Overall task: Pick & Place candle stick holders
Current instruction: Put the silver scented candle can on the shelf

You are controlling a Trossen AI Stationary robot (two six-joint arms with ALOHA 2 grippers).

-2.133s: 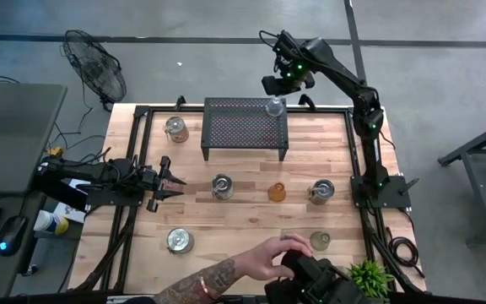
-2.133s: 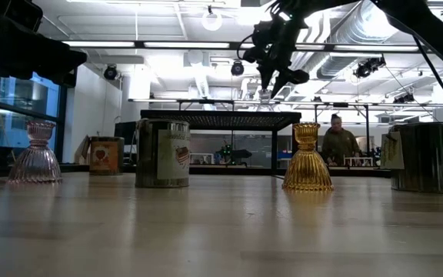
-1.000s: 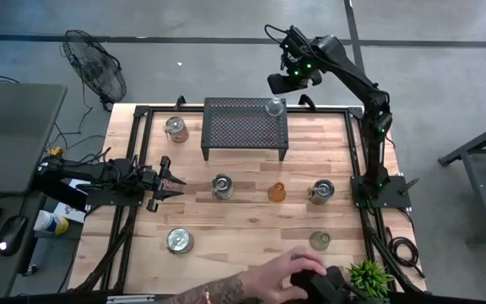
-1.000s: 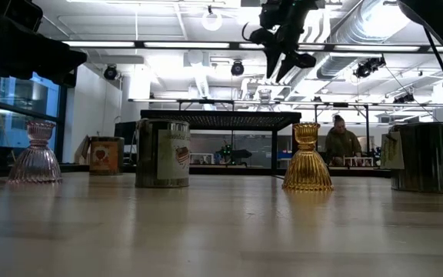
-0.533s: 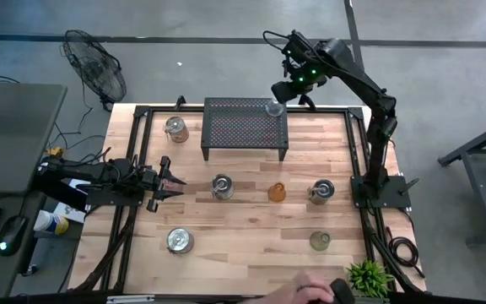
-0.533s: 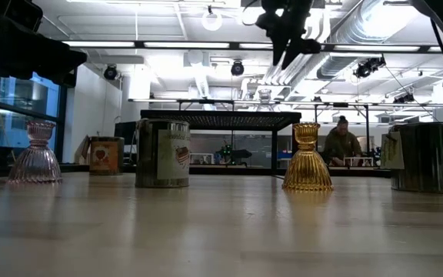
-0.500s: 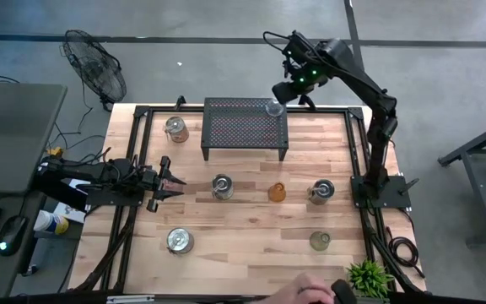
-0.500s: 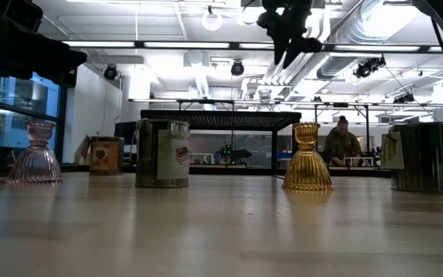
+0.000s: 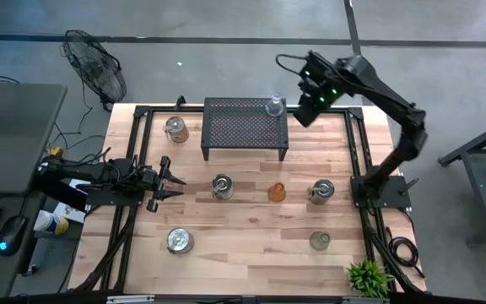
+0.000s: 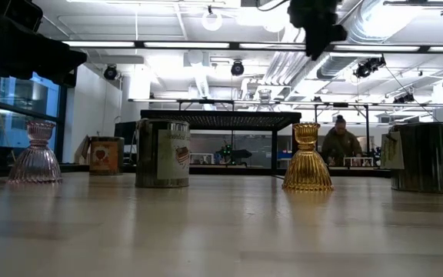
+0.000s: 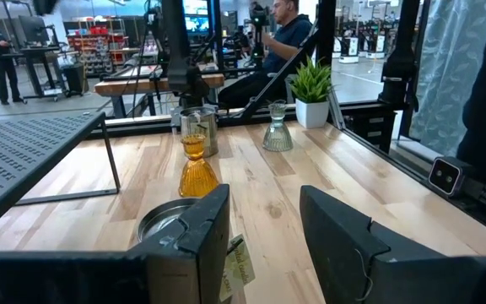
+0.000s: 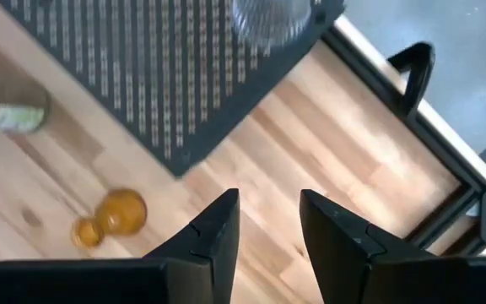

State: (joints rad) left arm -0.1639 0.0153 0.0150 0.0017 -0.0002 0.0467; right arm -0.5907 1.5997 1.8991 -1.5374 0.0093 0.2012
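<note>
Candle stick holders are spread on the wooden table [image 9: 251,219]; a clear one [image 9: 274,106] sits on the black stand [image 9: 245,127], at its far right corner. Right gripper [image 9: 307,112] hangs in the air just beside that corner — fingers apart, holding nothing. Left gripper [image 9: 171,179] waits at the table's left edge, open & empty.

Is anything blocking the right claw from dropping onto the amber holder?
Nothing visible. The right claw hangs open and empty beside the black stand's corner, and bare wood lies between it and the amber holder.
</note>
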